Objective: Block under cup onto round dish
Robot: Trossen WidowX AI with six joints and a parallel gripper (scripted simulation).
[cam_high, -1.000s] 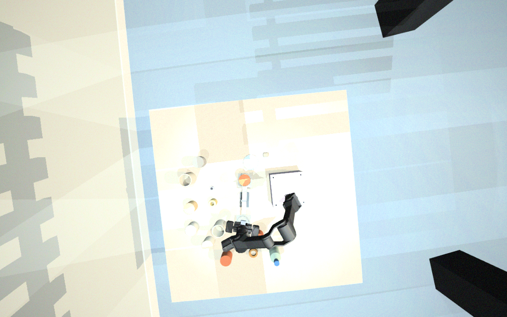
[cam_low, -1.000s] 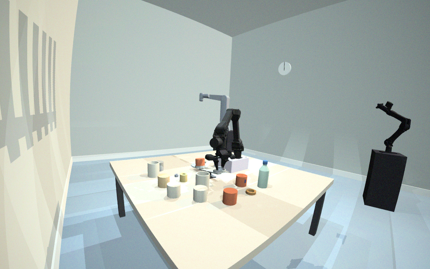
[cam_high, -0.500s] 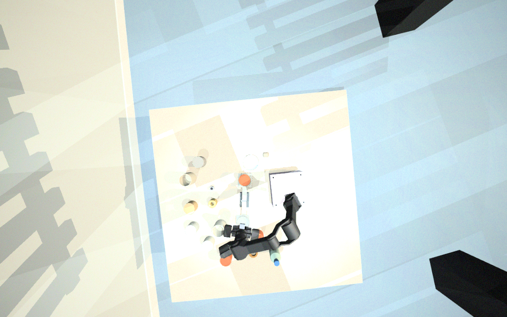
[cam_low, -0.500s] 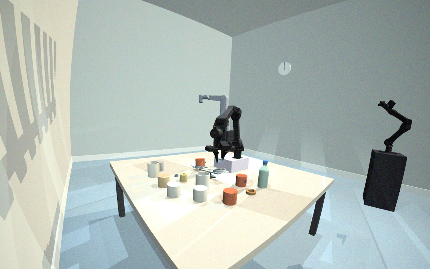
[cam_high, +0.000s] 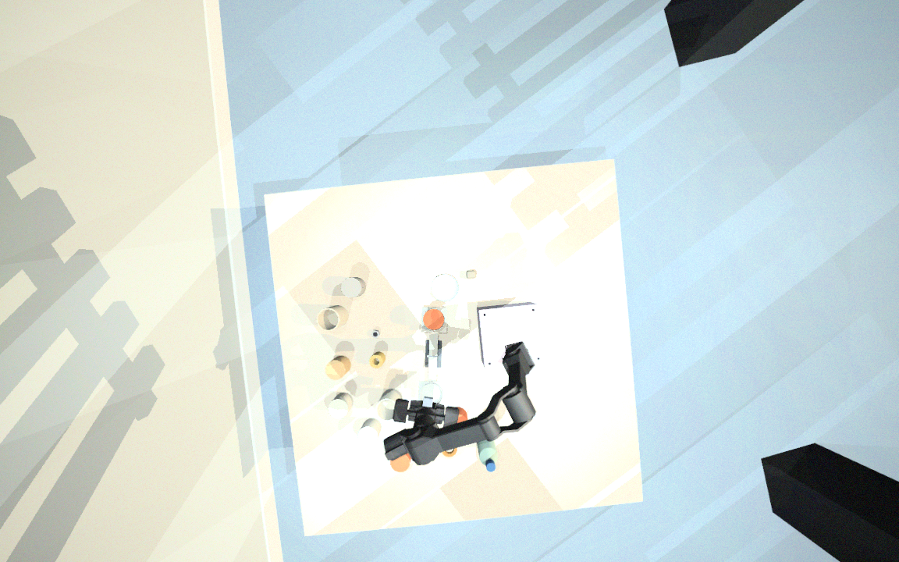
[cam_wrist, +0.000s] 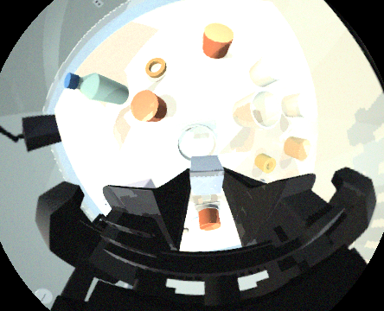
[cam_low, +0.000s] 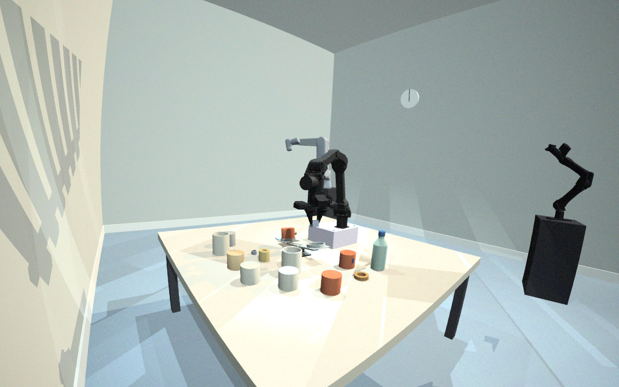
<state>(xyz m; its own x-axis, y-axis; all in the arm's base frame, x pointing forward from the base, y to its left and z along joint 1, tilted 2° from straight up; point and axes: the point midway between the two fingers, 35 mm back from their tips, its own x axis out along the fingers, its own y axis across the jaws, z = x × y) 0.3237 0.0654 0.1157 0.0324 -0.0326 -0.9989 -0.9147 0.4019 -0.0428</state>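
Observation:
My gripper (cam_high: 428, 407) (cam_low: 315, 221) (cam_wrist: 205, 170) is shut on a pale blue-grey block (cam_low: 315, 223) (cam_wrist: 207, 163). It holds the block above the uncovered pan (cam_low: 315, 245) at one end of the balance (cam_high: 432, 353). An orange-red cup (cam_high: 433, 319) (cam_low: 287, 233) (cam_wrist: 209, 218) stands on the other end. Two similar cups stand on the table: one (cam_low: 347, 259) (cam_wrist: 145, 106) near the bottle, the other (cam_high: 400, 463) (cam_low: 331, 282) (cam_wrist: 217, 41) further out. The pale round dish (cam_high: 444, 286) lies just beyond the occupied end, with no cup above it.
A green bottle (cam_high: 487, 450) (cam_low: 379, 253) (cam_wrist: 103, 89) and a brown ring (cam_low: 361, 279) stand near the cups. Several pale and yellow cylinders, including a tall pale cup (cam_low: 291, 262), stand beside the balance. The arm's white base box (cam_high: 509, 325) is on the other side.

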